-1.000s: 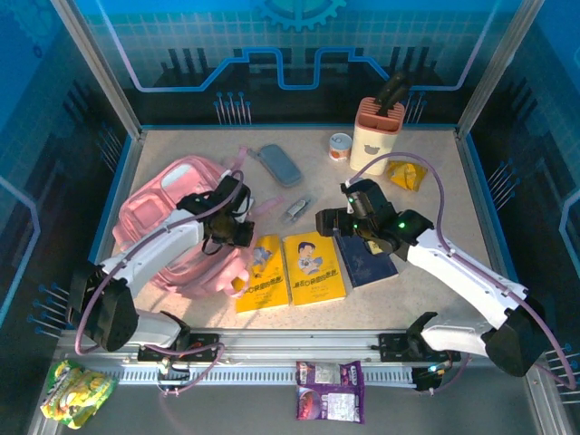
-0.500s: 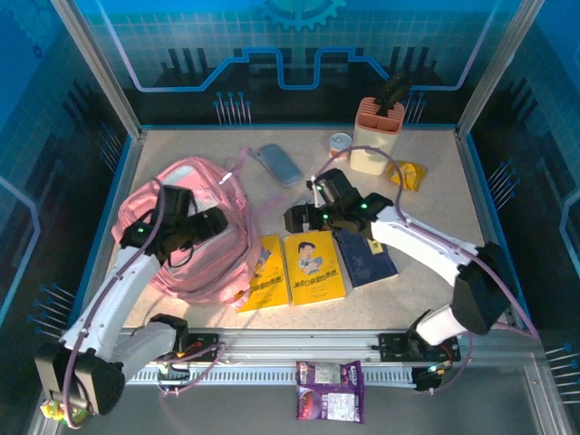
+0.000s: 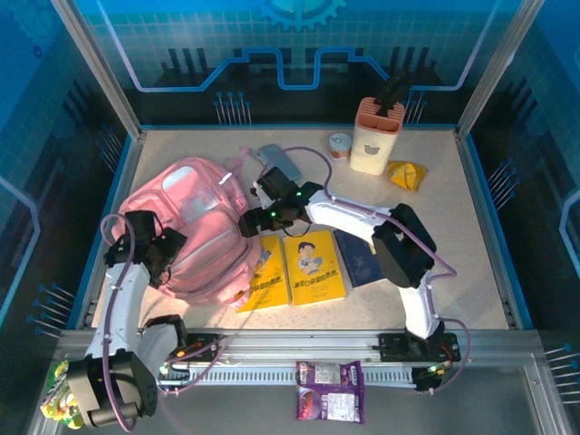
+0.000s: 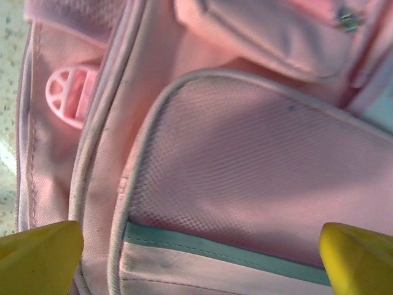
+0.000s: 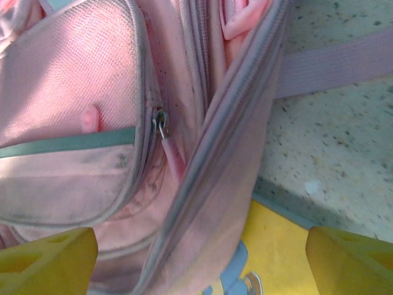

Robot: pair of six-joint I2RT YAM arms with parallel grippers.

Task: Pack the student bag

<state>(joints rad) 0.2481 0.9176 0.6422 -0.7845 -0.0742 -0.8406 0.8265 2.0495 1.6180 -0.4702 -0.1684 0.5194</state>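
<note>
Left claw [image 4: 196, 261] spread wide, yellow tips far apart, nothing pinched, hanging just over the mesh front pocket of the student bag [image 3: 195, 217]. Right claw [image 5: 196, 261] also spread, empty, over the bag's right side above a small zipper pull [image 5: 161, 126] and a long zip seam. The bag lies flat on the left half of the worktop [image 3: 453, 227], slumped, a strap trailing toward the back. Yellow books [image 3: 290, 270] sit just beside its right edge, one touching or tucked under the fabric; a dark blue book [image 3: 367, 258] next to them; a grey pencil case [image 3: 281, 163] behind. Handling guess: soft, light, floppy, no stiffness, so it will fold and drag rather than lift cleanly. Best holds look like the piped rim along the zip or a strap; the pull tab is small and may slip. Cannot tell whether the main compartment is open.
</note>
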